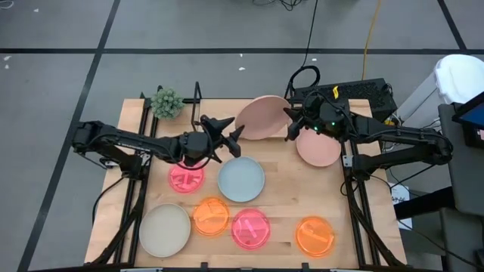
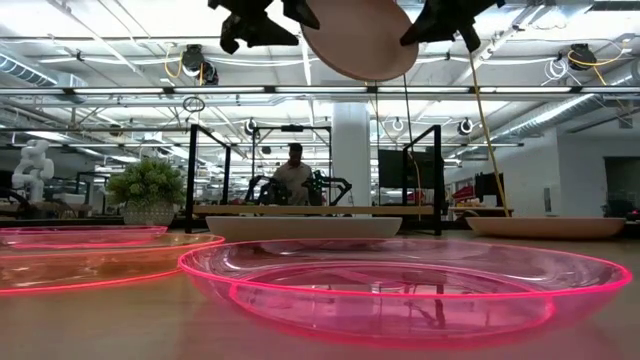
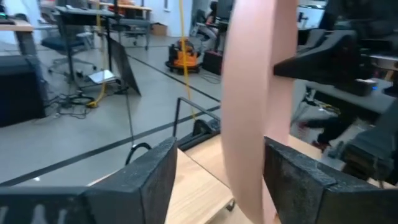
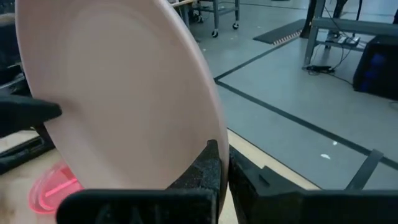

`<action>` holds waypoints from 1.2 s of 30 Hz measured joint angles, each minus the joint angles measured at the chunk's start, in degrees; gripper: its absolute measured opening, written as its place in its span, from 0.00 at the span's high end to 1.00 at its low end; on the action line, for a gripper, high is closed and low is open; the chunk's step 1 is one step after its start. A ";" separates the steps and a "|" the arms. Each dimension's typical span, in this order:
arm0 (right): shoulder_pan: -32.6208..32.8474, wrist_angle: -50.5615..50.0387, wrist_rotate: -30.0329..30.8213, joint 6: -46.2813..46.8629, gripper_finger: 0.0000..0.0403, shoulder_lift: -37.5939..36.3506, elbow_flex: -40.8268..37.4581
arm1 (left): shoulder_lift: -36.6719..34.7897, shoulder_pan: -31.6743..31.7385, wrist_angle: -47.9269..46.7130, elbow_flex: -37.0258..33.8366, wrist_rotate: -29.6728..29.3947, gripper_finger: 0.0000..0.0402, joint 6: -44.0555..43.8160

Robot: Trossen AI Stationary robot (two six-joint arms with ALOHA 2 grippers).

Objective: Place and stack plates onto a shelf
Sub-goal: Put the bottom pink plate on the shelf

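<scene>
Both claws are up on one big matte pale pink round plate (image 1: 263, 117), held in the air above the far middle of the large wooden tabletop (image 1: 363, 234). Right gripper (image 1: 293, 125) is clamped thin on the plate's right rim, fingers pinched tight with the rim between them in the right wrist view. Left gripper (image 1: 233, 136) sits at the opposite rim with its two fingers part open and the rim edge-on in the gap; can't tell if they press on it yet, so the right side carries it as I read it. Plate is tilted, its face angled up and toward the front, its width running left to right between my two claws. Small low wood-board shelf with black wire end frames (image 1: 198, 98) lies below the plate at the far edge, so the coming move goes down, flattening the plate as it lands. Second pale pink plate (image 1: 318, 148) lies under my right arm. Light blue plate (image 1: 241, 180) sits mid-table, cream plate (image 1: 164, 230) front left. Small translucent neon pink plates (image 1: 186, 177) (image 1: 250, 228) and orange ones (image 1: 211, 215) (image 1: 315, 236) lie across the front.
</scene>
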 joint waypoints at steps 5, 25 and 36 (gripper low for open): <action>-0.53 0.09 0.15 -1.76 0.99 0.00 0.00 | 0.01 0.33 0.26 0.00 -0.91 0.64 0.14; -0.81 -0.59 -2.23 -1.83 0.75 -0.07 0.00 | 0.01 3.81 1.38 0.00 -1.34 0.96 -0.24; -0.92 -5.31 -3.26 3.04 0.41 -0.61 0.00 | 0.03 3.65 -1.21 -0.01 -0.46 0.97 -3.77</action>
